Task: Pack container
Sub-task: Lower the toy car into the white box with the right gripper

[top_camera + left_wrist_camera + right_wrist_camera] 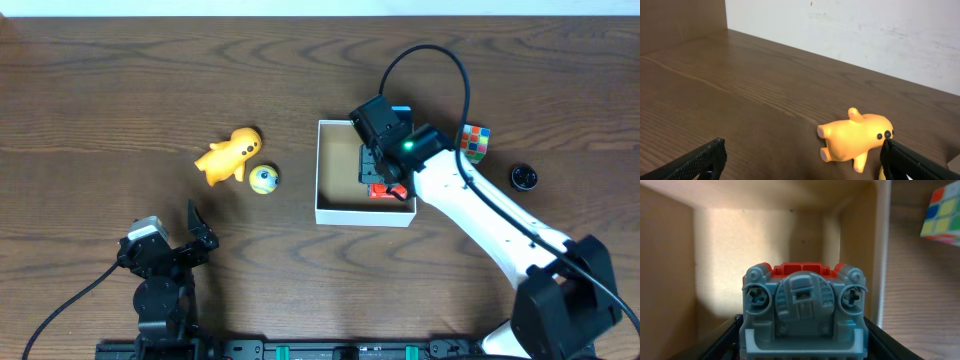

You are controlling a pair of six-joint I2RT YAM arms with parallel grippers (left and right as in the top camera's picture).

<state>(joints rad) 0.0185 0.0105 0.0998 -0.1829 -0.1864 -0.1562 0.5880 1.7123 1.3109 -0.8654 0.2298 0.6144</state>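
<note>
Right gripper (380, 168), jaws pinching a grey-and-red plastic toy vehicle (802, 307), is above the square white-walled cardboard container (330, 214) at frame centre: set toy flat, clear of walls, before releasing; left gripper (200, 230) spread, lower left.

Table (100, 90) is dark wood with a clear grain, mostly matt with a faint sheen. The container (337, 175) has plain matt brown cardboard inside and thin white walls. The toy car (802, 312) is hard moulded plastic, grey and red, dull finish. Orange toy (855, 137) looks smooth and a bit shiny, rubbery maybe. Puzzle cube (476, 142) has glossy coloured faces. Right arm (480, 210) shell is smooth white plastic.
</note>
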